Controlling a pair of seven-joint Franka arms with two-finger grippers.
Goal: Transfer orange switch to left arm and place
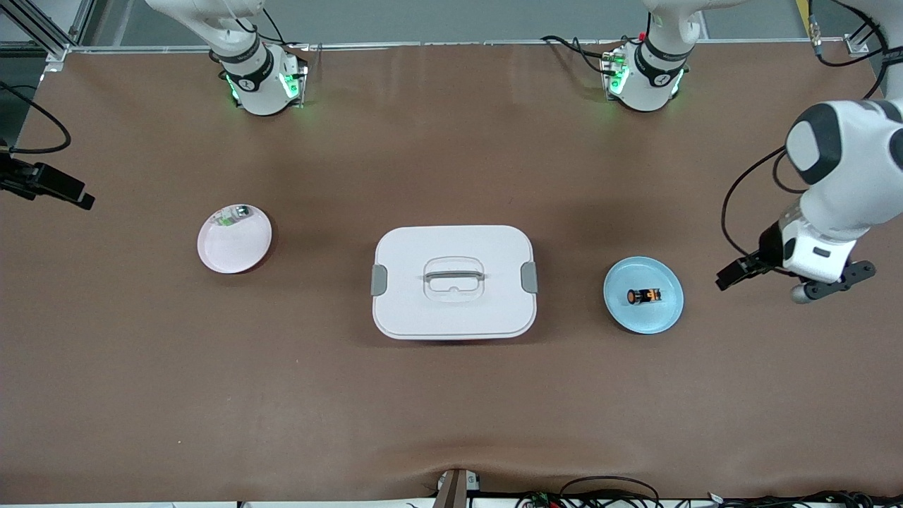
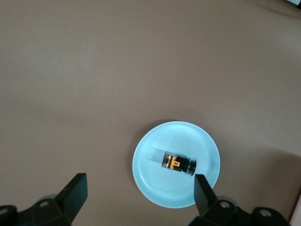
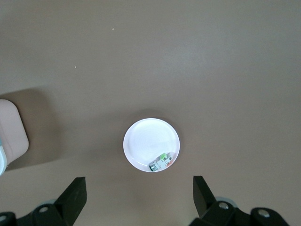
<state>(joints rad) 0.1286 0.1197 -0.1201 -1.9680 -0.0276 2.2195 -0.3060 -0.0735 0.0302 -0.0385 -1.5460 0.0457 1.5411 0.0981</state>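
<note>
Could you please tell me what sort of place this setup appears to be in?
Most likely a robotics lab: four robot arms around a brown table with aluminium framing, and loose cables along its edge.

A brown table (image 1: 282, 395) with an aluminium frame (image 1: 56, 42) at its edge.

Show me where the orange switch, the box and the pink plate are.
orange switch (image 1: 645, 296): front view, middle of its black body.
box (image 1: 453, 316): front view, bare lid below the handle.
pink plate (image 1: 233, 250): front view, bare middle of the plate.
</note>
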